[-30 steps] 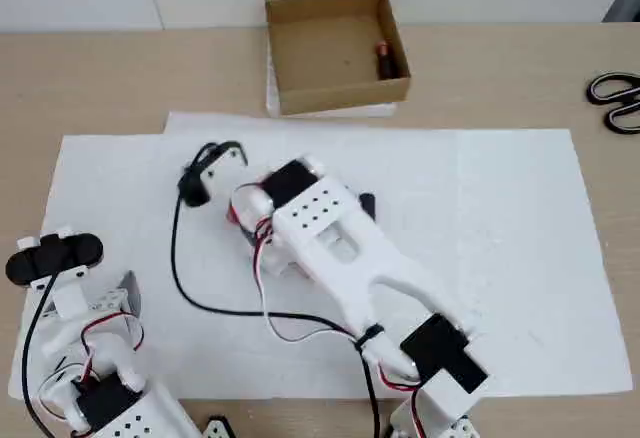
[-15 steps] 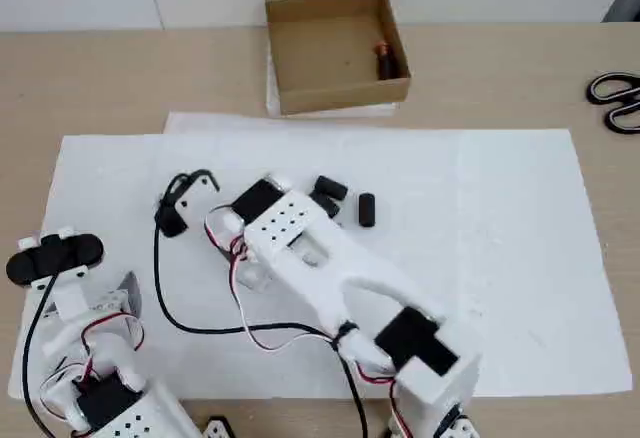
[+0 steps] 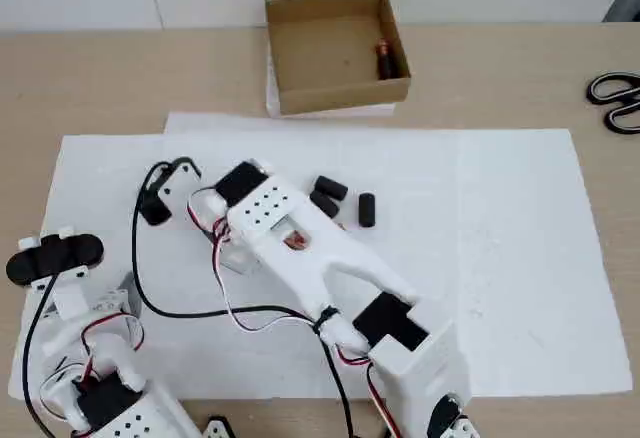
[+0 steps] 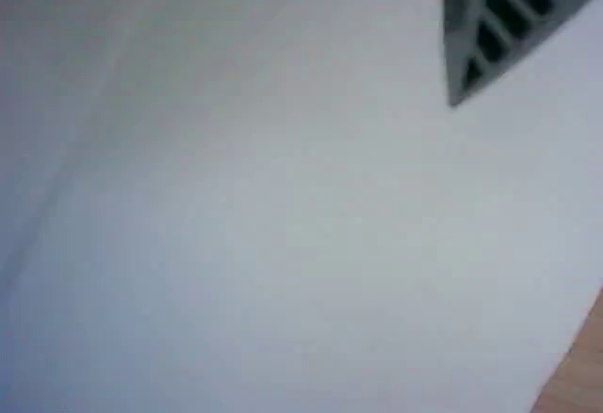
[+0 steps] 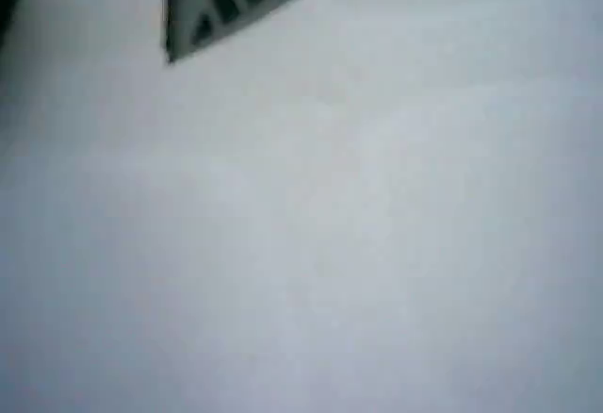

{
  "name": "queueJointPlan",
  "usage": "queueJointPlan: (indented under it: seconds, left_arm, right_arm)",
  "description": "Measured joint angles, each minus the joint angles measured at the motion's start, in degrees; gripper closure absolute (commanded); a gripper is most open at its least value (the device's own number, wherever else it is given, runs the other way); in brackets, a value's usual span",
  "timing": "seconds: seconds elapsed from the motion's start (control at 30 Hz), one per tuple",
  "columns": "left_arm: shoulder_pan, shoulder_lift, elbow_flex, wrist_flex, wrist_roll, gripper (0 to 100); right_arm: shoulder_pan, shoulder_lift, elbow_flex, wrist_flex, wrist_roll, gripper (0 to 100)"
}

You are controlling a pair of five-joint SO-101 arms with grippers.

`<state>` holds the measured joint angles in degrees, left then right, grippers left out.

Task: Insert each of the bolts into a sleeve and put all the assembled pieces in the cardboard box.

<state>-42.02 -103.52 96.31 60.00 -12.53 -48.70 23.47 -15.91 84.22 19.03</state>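
Retreating left: R arm (image 3: 300,243), sleeves (image 3: 331,188) uncovered

The high camera looks steeply down over the table (image 3: 100,68) from its near edge, with the cardboard box (image 3: 345,93) at the far side. Each wrist camera faces downward, very close to the white sheet (image 3: 500,238), which all three views share. The left wrist view also catches a sliver of bare table.
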Motion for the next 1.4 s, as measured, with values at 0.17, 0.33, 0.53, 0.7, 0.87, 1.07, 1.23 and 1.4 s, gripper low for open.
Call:
queueJointPlan:
  seconds: [0.17, 0.33, 0.53, 0.7, 0.87, 1.07, 1.23, 1.4]
  left_arm:
    - [0.0, 0.0, 0.0, 0.0, 0.0, 68]
    - [0.0, 0.0, 0.0, 0.0, 0.0, 68]
    - [0.0, 0.0, 0.0, 0.0, 0.0, 68]
    - [0.0, 0.0, 0.0, 0.0, 0.0, 68]
    - [0.0, 0.0, 0.0, 0.0, 0.0, 68]
    - [0.0, 0.0, 0.0, 0.0, 0.0, 68]
    - [0.0, 0.0, 0.0, 0.0, 0.0, 68]
    - [0.0, 0.0, 0.0, 0.0, 0.0, 68]
  right_arm:
    - [0.1, 0.4, -3.5, 2.4, 0.0, 88.0]
    - [1.9, 2.4, -3.7, 2.4, 0.0, 87.9]
    - [2.8, 8.0, -3.8, 1.1, 0.0, 87.9]
    - [2.9, 10.0, -4.8, 0.6, 0.0, 87.9]
    - [3.0, 11.3, -5.5, 0.6, 0.0, 87.9]
    - [3.0, 13.0, -6.3, 0.6, 0.0, 87.9]
    - [3.0, 13.5, -6.7, 0.6, 0.0, 88.4]
    - [3.0, 13.5, -6.7, 0.6, 0.0, 90.2]
